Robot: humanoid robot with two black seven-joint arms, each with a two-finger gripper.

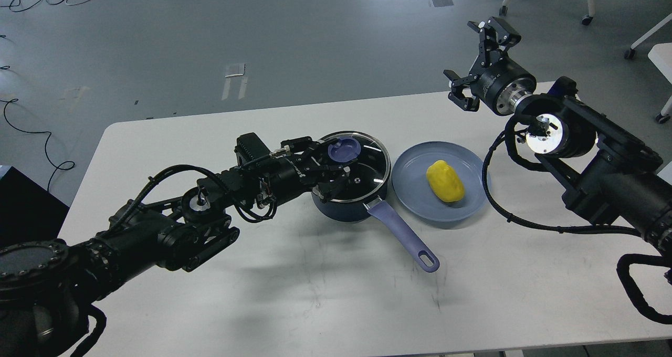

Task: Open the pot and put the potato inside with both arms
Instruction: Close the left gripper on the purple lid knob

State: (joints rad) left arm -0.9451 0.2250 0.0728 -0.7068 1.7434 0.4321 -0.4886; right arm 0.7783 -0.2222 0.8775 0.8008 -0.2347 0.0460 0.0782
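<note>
Head view | left gripper [336, 170] at lid knob [344, 149], grip unclear | right gripper [480, 63] wide open, empty | lid [367, 163] may slip, bump pot [346, 210]; potato [445, 181] waits.

pot [350, 199] left of plate [415, 199] | lid [362, 165] on pot | potato [445, 181] on plate

My left gripper [336, 172] covers near-left part of glass lid [359, 169] and edge of purple knob [344, 149]; fingers merge with dark pot [346, 210] wall, so grip on knob possibly closed, cannot tell. Pot inside partly visible through lid. Both arms cut off by frame edges. Table [294, 294] near edge partly out of frame, right corners not visible. Plate [415, 173] under potato [445, 181] hidden.
</note>
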